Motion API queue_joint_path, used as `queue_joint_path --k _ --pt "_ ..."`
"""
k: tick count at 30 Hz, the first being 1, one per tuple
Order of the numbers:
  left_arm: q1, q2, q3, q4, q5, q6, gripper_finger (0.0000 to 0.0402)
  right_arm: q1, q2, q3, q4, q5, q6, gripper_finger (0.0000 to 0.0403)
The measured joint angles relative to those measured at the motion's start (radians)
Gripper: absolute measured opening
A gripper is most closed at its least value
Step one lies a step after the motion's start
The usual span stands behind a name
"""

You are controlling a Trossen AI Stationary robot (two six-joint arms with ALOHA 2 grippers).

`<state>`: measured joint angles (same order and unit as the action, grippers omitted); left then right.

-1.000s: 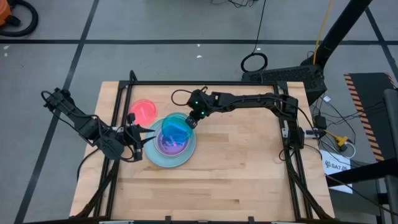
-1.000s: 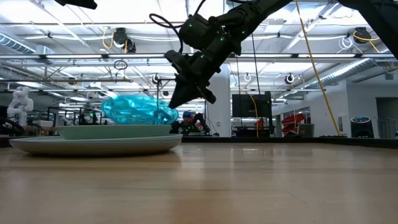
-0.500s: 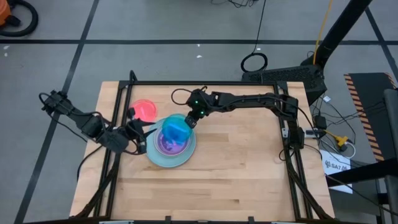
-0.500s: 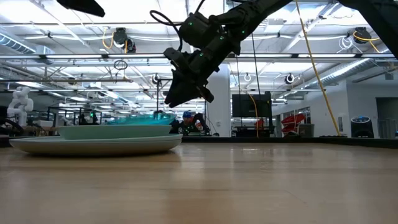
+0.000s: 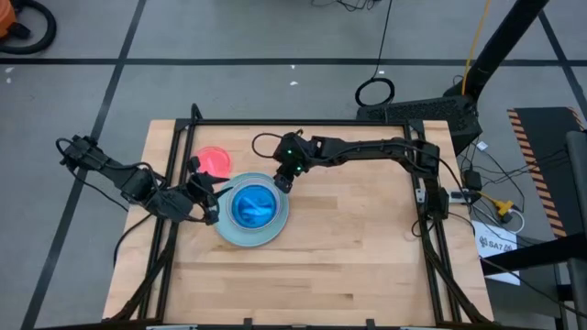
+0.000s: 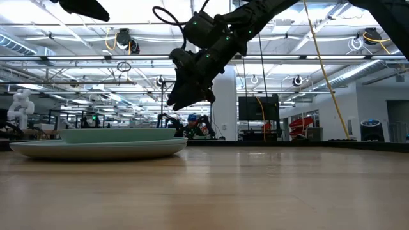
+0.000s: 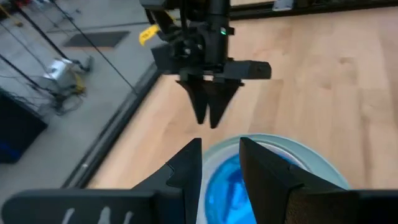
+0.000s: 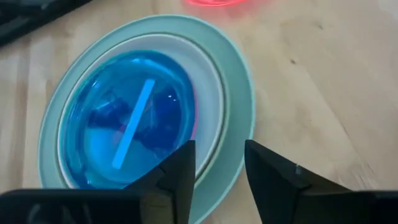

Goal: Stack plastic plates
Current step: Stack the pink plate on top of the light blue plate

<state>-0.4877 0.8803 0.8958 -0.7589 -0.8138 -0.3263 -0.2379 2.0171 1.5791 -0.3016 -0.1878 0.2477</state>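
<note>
A stack of plates (image 5: 275, 229) lies at the table's left middle. A large pale green plate (image 8: 241, 124) is at the bottom, with a paler plate (image 8: 211, 87) on it. A translucent teal small plate (image 8: 124, 124) lies flat on top, and a pink edge (image 8: 194, 118) shows under it. A pink-red small plate (image 5: 215, 158) lies on the table beyond the stack. My right gripper (image 5: 282, 181) is open and empty above the stack's far right rim. My left gripper (image 5: 209, 194) is open and empty at the stack's left rim.
Bare wood tabletop (image 5: 358, 247) stretches to the right of and in front of the stack. A black frame (image 5: 303, 122) runs along the table's edges. In the low view the stack (image 6: 96, 148) is low, and my right gripper (image 6: 177, 101) hangs above its right end.
My right gripper held the teal plate tilted above the stack. It has lowered the plate and let go, and the plate now lies flat on top. My left gripper has moved a little toward the far edge, over the near side of the pink-red plate.
</note>
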Motion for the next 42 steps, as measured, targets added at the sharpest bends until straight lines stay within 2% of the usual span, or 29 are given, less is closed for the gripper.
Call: queue_joint_path --k 8,12,16,26,34,40,42 --pt "0.078 0.002 0.0 -0.021 0.161 -0.102 0.0115 0.035 0.0 0.0 0.043 0.001 -0.15 0.013" --pt "0.196 0.003 0.0 -0.087 0.231 -0.095 0.0115 0.038 -0.017 -0.002 0.044 0.0 -0.189 0.013" --pt "0.355 0.003 0.0 -0.149 0.343 -0.047 0.0115 0.037 -0.041 -0.014 0.051 0.003 -0.229 0.013" --pt "0.717 0.124 0.0 -0.163 0.56 0.255 0.0115 0.028 -0.156 -0.143 0.247 0.006 -0.301 0.013" --pt "0.96 0.32 0.025 -0.213 0.589 0.54 0.0115 -0.043 -0.274 -0.206 0.212 0.005 -0.385 0.013" --pt "1.092 0.498 0.099 -0.295 0.59 0.784 0.0115 -0.087 -0.394 -0.35 0.208 0.0 -0.417 0.013" --pt "1.125 0.544 0.108 -0.277 0.589 0.807 0.0115 -0.105 -0.446 -0.407 0.214 0.0 -0.425 0.013"
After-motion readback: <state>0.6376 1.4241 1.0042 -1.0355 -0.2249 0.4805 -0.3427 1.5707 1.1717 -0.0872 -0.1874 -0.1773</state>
